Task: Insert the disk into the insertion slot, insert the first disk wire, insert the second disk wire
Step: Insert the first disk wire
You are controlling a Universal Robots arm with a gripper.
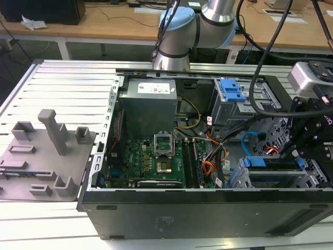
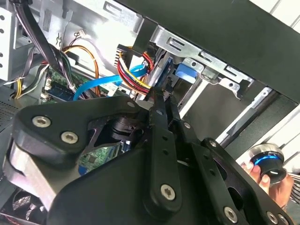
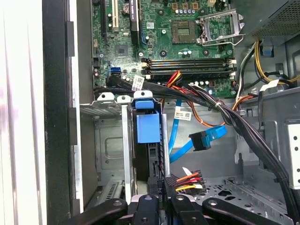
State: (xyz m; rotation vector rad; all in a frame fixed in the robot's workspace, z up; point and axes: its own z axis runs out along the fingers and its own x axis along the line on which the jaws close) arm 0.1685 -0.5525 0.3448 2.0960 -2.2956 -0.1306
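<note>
The disk (image 3: pixel 145 126) stands in its blue carrier inside the silver insertion slot (image 3: pixel 107 140), at the open case's front corner on the exterior view's right (image 1: pixel 270 169). My gripper (image 3: pixel 159 186) sits right behind the disk's rear edge. Its fingertips (image 2: pixel 165 89) are closed on the first disk wire (image 3: pixel 186 178), a bundle with red strands and a black plug, beside the blue carrier (image 2: pixel 185 72). The second disk wire (image 3: pixel 201 139), light blue, hangs loose with its dark plug free, a little away from the disk. It curves above the drive cage (image 1: pixel 252 138).
A thick black cable bundle (image 3: pixel 234 122) crosses above the cage. The motherboard (image 1: pixel 156 156), the power supply (image 1: pixel 151 104) and a grey bay with a blue latch (image 1: pixel 231 91) fill the case. A grey fixture tray (image 1: pixel 41 156) lies outside. A hand holds a blue-ringed knob (image 2: pixel 265 166).
</note>
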